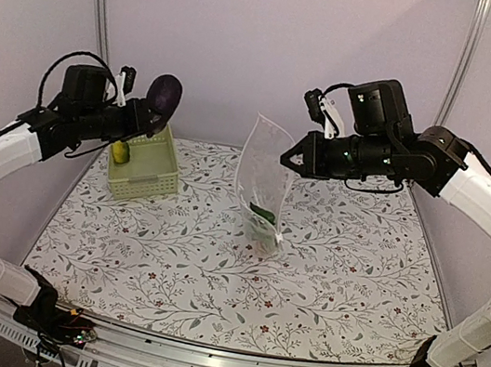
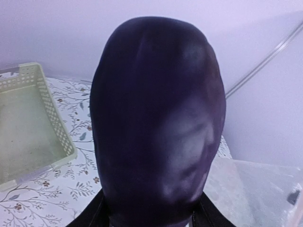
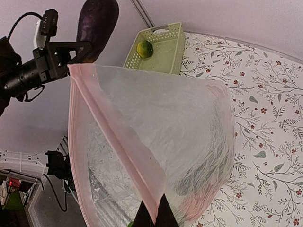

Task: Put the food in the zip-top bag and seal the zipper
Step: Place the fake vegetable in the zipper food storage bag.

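Eggplant (image 1: 164, 93), dark purple, is clamped in the left pincer (image 1: 150, 114) and held in the air above the pale green slotted basket (image 1: 141, 187), well apart from the zip-top bag (image 1: 264, 173). The right pincer (image 1: 289, 160) is closed on the bag's top edge, pinching the pink zipper (image 3: 111, 137) and holding the bag upright with its bottom on the surface (image 1: 210, 281). Green pieces (image 1: 264, 215) already lie at the bottom of the bag. A round yellow-green piece (image 1: 120, 151) sits in the basket. By my reading the task is partway. Some food is bagged, the eggplant is lifted but not yet in, the basket piece is left, and the zipper is yet to be sealed.
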`<state>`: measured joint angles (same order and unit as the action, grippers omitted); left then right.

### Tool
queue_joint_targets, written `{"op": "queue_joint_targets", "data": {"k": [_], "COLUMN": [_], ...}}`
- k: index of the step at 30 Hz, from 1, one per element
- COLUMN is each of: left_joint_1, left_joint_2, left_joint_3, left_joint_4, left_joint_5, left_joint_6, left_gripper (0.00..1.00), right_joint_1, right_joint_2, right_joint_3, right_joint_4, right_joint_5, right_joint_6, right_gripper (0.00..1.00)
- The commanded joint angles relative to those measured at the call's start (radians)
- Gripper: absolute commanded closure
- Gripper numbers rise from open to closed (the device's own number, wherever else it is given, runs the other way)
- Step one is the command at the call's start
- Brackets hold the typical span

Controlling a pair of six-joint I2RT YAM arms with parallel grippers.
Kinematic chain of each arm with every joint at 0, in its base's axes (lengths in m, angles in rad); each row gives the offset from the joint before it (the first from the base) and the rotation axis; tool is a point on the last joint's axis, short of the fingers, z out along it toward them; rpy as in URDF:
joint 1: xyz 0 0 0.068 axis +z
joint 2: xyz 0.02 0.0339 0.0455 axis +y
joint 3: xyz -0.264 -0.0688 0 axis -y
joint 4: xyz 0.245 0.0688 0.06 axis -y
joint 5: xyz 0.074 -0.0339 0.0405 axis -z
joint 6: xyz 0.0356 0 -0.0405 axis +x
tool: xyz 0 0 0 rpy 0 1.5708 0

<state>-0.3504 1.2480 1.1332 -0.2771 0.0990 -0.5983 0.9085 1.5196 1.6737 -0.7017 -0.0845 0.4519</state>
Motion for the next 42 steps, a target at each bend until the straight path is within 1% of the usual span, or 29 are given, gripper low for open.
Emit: {"op": "queue_joint_targets", "data": {"k": [1, 2, 6, 9, 13, 17, 20, 23, 26, 30, 37, 42], "left_joint_1": [-0.117, -0.156, -0.252, -0.327, -0.420, -0.499, -0.537, -0.541, -0.541, -0.534, -0.488, -0.453], "left_joint_2": [-0.127, -0.152, -0.219, -0.227, -0.190, -0.111, -0.053, -0.004, 0.061, 0.106, 0.117, 0.137], "left_joint_3": [-0.018, -0.017, -0.014, -0.001, 0.035, 0.108, 0.157, 0.193, 0.263, 0.294, 0.293, 0.292], "left_joint_4": [-0.062, -0.079, -0.105, -0.113, -0.119, -0.159, -0.184, -0.207, -0.343, -0.447, -0.546, -0.561], "left_joint_5": [0.170, 0.191, 0.278, 0.322, 0.364, 0.394, 0.410, 0.422, 0.394, 0.375, 0.372, 0.392], "left_joint_6": [-0.007, -0.013, -0.062, -0.101, -0.151, -0.164, -0.166, -0.190, -0.173, -0.180, -0.196, -0.219], "left_gripper": [0.59, 0.59, 0.59, 0.60, 0.60, 0.60, 0.61, 0.61, 0.61, 0.63, 0.63, 0.60], "right_joint_1": [-0.002, -0.002, -0.003, -0.002, -0.002, -0.001, 0.001, 0.012, 0.026, 0.038, 0.054, 0.085], "right_joint_2": [0.020, 0.027, 0.048, 0.063, 0.079, 0.088, 0.089, 0.089, 0.084, 0.074, 0.073, 0.081], "right_joint_3": [0.016, 0.020, 0.035, 0.044, 0.054, 0.061, 0.061, 0.066, 0.066, 0.066, 0.066, 0.080], "right_joint_4": [0.009, 0.008, 0.006, -0.002, -0.020, -0.033, -0.036, -0.044, -0.056, -0.072, -0.086, -0.105], "right_joint_5": [0.037, 0.040, 0.051, 0.077, 0.144, 0.161, 0.161, 0.176, 0.210, 0.242, 0.268, 0.310], "right_joint_6": [-0.017, -0.017, -0.023, -0.027, -0.036, -0.041, -0.041, -0.058, -0.071, -0.089, -0.113, -0.142], "right_gripper": [1.00, 1.00, 1.00, 1.00, 1.00, 1.00, 1.00, 1.00, 1.00, 1.00, 1.00, 1.00]}}
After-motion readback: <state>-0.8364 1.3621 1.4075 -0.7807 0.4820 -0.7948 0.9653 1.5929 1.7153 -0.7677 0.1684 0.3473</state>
